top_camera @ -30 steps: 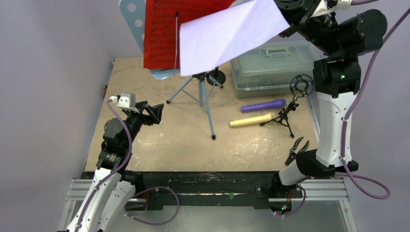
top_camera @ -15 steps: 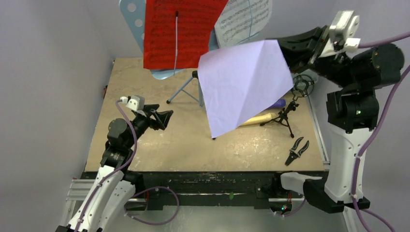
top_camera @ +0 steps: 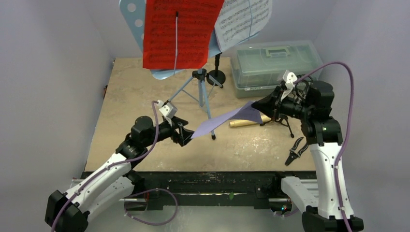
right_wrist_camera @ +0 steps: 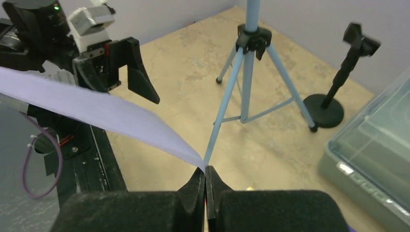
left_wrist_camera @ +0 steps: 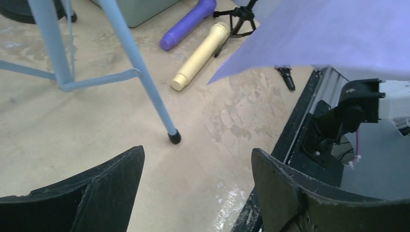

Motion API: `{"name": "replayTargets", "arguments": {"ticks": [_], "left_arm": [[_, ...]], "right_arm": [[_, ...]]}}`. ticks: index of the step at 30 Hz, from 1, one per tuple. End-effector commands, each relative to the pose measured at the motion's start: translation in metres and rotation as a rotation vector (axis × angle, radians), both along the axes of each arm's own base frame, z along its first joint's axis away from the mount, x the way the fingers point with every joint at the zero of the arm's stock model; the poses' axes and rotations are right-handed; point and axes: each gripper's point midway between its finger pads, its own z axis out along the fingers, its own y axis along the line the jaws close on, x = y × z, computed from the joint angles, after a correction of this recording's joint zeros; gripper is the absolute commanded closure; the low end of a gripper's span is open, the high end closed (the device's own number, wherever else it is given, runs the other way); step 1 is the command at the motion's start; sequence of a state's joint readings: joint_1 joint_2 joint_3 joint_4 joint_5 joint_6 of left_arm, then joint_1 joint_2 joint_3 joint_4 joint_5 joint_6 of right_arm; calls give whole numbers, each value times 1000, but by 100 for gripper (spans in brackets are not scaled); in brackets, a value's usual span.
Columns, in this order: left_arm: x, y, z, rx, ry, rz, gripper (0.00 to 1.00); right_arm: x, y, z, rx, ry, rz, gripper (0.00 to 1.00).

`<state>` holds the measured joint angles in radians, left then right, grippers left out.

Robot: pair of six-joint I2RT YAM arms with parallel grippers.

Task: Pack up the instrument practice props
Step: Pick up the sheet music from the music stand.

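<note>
Pinching a corner of the sheet (top_camera: 225,121), the right end effector (right_wrist_camera: 205,175) holds it sagging over the tabletop (top_camera: 135,96). Light, floppy, easily creased, I'd say; the left end effector (left_wrist_camera: 197,152) gapes near its free end, the sensible second hold.

Music rest (top_camera: 130,14) stands at back centre of table (top_camera: 125,106) on tripod legs (top_camera: 203,96). Folder (top_camera: 176,34) leans on the rest, sheet music (top_camera: 241,19) to its right. Round-base mic holder (top_camera: 216,76) sits just right of the tripod, plastic box (top_camera: 273,67) further right at rear. Two microphones lie side by side before the box, rear microphone (left_wrist_camera: 188,24) behind front microphone (left_wrist_camera: 200,55), with tripod mic holder (left_wrist_camera: 240,13) at their right. Pliers (top_camera: 296,151) lie near the front right edge. Loose sheet (top_camera: 222,121) spans above the table, one corner in right gripper (right_wrist_camera: 205,176), far edge near left gripper (left_wrist_camera: 197,162).
</note>
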<state>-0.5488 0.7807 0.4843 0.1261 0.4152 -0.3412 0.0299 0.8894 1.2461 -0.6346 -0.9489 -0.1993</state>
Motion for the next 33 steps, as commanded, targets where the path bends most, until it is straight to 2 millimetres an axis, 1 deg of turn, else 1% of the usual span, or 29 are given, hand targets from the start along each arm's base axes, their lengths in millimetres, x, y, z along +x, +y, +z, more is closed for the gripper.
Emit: {"name": "replayTargets", "arguments": {"ticks": [1, 3, 5, 9, 10, 12, 14, 17, 20, 25, 30, 32, 33], "left_arm": [[-15, -12, 31, -150, -75, -30, 19], [-18, -10, 41, -250, -101, -11, 18], [-23, -10, 43, -351, -122, -10, 18], [-45, -17, 38, -498, -166, -88, 17], [-53, -20, 42, -526, -194, -126, 16], [-63, -29, 40, -523, -208, -186, 13], [-71, -41, 33, -474, -243, -230, 12], [-77, -51, 24, -401, -305, -242, 11], [-80, -56, 20, -365, -359, -241, 10], [-74, -66, 13, -301, -398, -223, 10], [-38, -64, 13, -254, -419, -48, 14], [-34, -66, 19, -273, -431, -31, 18], [-33, -69, 23, -290, -430, -34, 24]], "right_arm": [[-6, 4, -40, -1, 89, 73, 100], [-6, 5, -54, -5, 118, 98, 100], [-8, 6, -66, -13, 135, 123, 100], [-9, 9, -78, 0, 163, 152, 100], [-9, 10, -80, 8, 173, 159, 100], [-7, 12, -88, 34, 223, 165, 100], [-3, 13, -98, 53, 271, 161, 100], [4, 13, -107, 67, 322, 150, 100], [9, 14, -112, 84, 358, 137, 100], [9, 15, -121, 99, 393, 156, 100], [5, 18, -124, 110, 409, 196, 100], [5, 18, -126, 109, 412, 201, 100], [5, 19, -128, 109, 417, 203, 100]]}}
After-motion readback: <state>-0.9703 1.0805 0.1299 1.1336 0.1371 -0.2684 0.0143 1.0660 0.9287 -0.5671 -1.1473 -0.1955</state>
